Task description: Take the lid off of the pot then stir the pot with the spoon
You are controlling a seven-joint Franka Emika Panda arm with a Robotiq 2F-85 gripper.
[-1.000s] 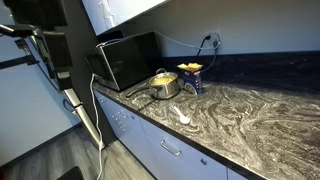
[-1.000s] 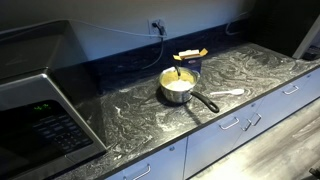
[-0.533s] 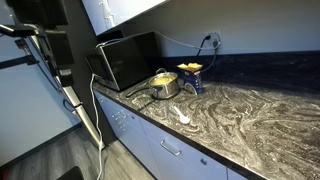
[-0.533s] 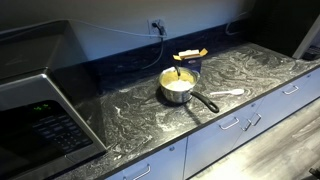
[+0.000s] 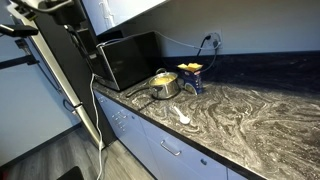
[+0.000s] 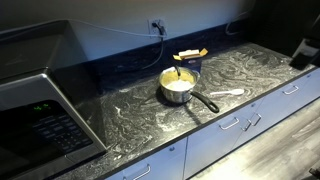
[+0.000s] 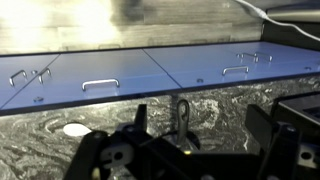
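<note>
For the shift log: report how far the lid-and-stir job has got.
Done: nothing visible. The lid appears to sit on the pot; the spoon lies on the counter beside it. In hand: the gripper is open, empty, away from the pot. Left: lift lid, take spoon, stir.

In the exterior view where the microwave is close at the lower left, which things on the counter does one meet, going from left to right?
microwave → pot → spoon. The dark blue box behind the pot overlaps it in this view, so it is left out.
</note>
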